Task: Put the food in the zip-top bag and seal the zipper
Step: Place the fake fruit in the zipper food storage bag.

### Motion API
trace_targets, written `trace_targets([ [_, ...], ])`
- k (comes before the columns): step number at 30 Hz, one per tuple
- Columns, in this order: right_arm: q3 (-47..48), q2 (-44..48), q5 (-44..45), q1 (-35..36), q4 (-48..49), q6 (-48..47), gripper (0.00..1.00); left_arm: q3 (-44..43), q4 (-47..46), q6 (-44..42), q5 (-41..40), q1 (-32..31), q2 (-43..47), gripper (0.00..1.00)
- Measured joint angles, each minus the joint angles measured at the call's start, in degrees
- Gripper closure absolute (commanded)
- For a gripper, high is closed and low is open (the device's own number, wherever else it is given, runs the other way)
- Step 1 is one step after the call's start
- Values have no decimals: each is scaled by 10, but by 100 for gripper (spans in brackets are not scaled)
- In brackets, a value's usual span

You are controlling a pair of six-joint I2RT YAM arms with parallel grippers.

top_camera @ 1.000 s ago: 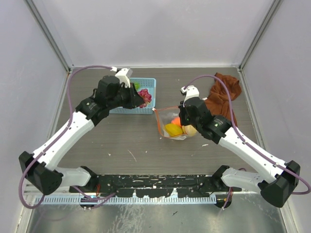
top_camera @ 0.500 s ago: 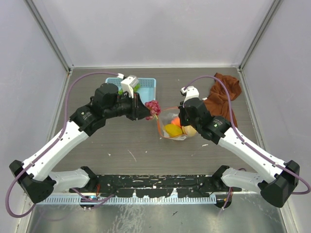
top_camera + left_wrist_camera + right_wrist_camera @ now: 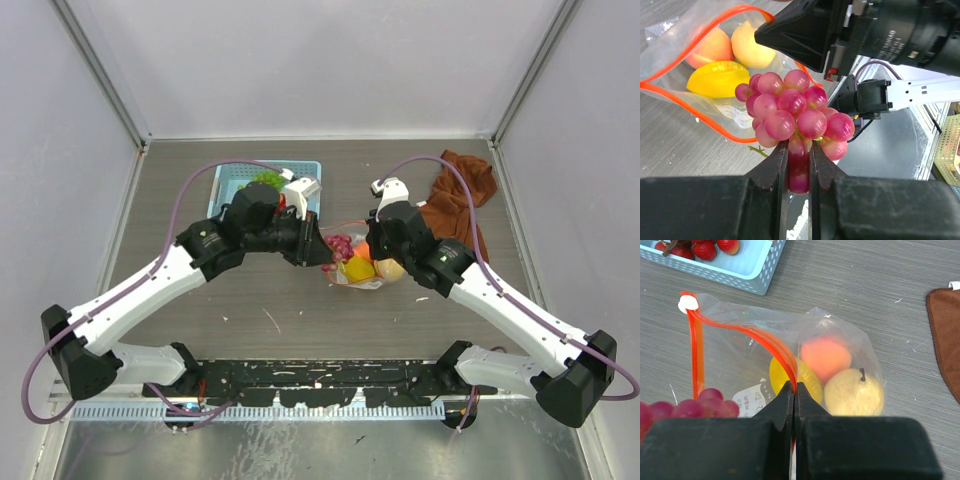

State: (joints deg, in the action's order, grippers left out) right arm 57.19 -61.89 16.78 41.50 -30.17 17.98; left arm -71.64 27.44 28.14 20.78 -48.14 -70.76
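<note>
The clear zip-top bag point(image 3: 362, 262) lies mid-table with its mouth held open toward the left. Inside it are an orange-red peach point(image 3: 825, 356), a pale yellow fruit point(image 3: 854, 392) and a yellow piece point(image 3: 807, 380). My right gripper point(image 3: 794, 386) is shut on the red-orange zipper point(image 3: 765, 340) at the upper lip. My left gripper point(image 3: 799, 150) is shut on the purple grapes point(image 3: 792, 112) and holds them at the bag's mouth point(image 3: 339, 247). Strawberries point(image 3: 702, 247) and green grapes point(image 3: 265, 180) lie in the basket.
The light-blue perforated basket point(image 3: 228, 190) stands at the back left of the bag. A rust-brown cloth point(image 3: 462, 195) lies at the back right. Grey walls close in the table on three sides.
My left gripper has carried the purple grapes from the basket rightward to the bag's mouth. My right gripper has stayed shut on the zipper.
</note>
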Motion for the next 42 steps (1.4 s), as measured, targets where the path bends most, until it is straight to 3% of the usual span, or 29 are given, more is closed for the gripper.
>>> trace_targets([
  [21, -3, 0, -7, 0, 2, 0, 100, -15, -2, 41, -120, -6, -146, 96],
  [33, -6, 0, -13, 0, 4, 0, 100, -32, -15, 45, -172, -6, -178, 69],
  [42, -10, 3, -15, 0, 6, 0, 100, -32, -24, 56, -188, -6, -191, 57],
])
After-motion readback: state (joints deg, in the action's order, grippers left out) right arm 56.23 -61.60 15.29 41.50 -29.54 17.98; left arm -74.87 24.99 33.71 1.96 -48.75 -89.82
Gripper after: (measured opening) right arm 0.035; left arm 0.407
